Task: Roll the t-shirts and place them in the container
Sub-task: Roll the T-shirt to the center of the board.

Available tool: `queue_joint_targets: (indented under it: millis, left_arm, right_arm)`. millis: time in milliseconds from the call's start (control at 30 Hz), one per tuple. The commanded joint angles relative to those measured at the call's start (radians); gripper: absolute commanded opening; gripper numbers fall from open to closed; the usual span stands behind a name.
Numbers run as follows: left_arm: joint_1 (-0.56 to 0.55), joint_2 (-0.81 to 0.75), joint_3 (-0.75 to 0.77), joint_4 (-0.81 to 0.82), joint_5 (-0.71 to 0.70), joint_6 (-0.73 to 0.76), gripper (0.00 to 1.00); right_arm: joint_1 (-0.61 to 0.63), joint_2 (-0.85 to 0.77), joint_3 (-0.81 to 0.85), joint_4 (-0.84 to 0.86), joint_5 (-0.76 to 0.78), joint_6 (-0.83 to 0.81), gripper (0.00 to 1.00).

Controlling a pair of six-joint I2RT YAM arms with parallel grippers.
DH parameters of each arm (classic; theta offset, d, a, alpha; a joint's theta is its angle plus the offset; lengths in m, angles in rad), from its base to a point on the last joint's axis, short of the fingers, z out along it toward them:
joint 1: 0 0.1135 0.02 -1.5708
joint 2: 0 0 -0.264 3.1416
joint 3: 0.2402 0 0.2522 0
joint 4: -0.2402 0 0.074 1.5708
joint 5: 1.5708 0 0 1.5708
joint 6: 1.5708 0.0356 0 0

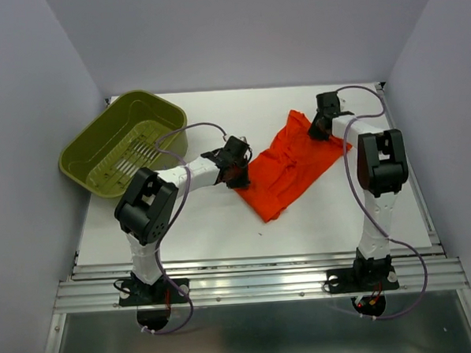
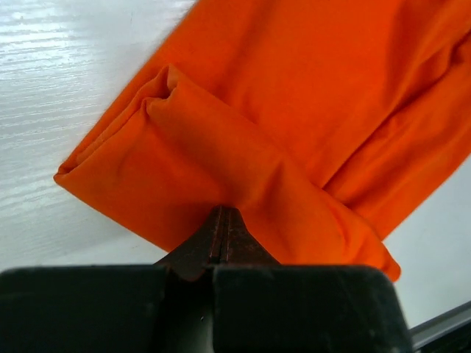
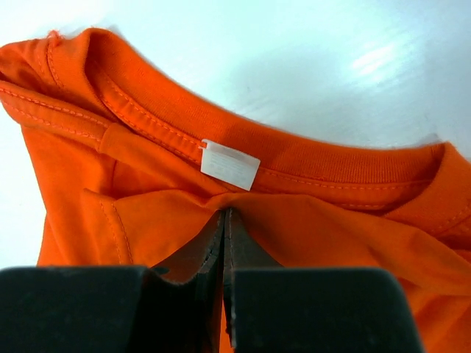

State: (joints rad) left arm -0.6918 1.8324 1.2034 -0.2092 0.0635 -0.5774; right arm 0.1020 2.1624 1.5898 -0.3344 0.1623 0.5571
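The orange-red t-shirt (image 1: 294, 169) lies crumpled and partly folded on the white desk (image 1: 214, 229), right of centre, its collar (image 3: 331, 165) and white label (image 3: 229, 164) at the far end. The right end effector (image 1: 321, 129) has its jaws together, pinching puckered cloth just below that label. The left end effector (image 1: 242, 174) is likewise clamped on a folded edge at the shirt's left side. An olive-green slotted basket (image 1: 157, 109) sits tilted at the far left corner, well apart from the shirt.

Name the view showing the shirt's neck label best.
Right wrist: the label sits close and sharp on the collar. Top view shows the shirt, label not visible; left wrist shows only folded cloth.
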Motion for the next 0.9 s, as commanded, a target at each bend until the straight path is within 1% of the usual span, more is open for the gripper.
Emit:
queue_joint_targets:
  millis: [0,233,333,467,567,700,867]
  left_arm:
    - [0.006,0.025,-0.008,0.037,0.018,0.004,0.00]
    - [0.009,0.085,0.002,0.028,0.012,0.014,0.00]
    - [0.011,0.088,0.021,0.022,0.009,0.030,0.00]
    - [0.011,0.088,0.064,-0.012,-0.022,0.070,0.00]
    - [0.014,0.076,0.088,-0.035,-0.040,0.100,0.00]
    - [0.018,0.027,0.105,-0.059,-0.045,0.122,0.00]
    - [0.018,-0.019,0.116,-0.082,-0.047,0.134,0.00]
  right_arm:
    - [-0.024,-0.070,-0.112,0.004,0.072,0.038,0.04]
    - [-0.024,-0.217,-0.315,0.066,0.092,0.115,0.04]
    - [-0.024,-0.260,-0.355,0.078,0.085,0.113,0.04]
    - [-0.024,-0.317,-0.352,0.075,0.091,0.072,0.06]
    - [-0.024,-0.354,-0.344,0.077,0.105,0.034,0.10]
    - [-0.077,-0.368,-0.297,0.022,0.094,-0.029,0.20]
    - [-0.099,-0.371,-0.275,-0.026,0.094,-0.114,0.32]
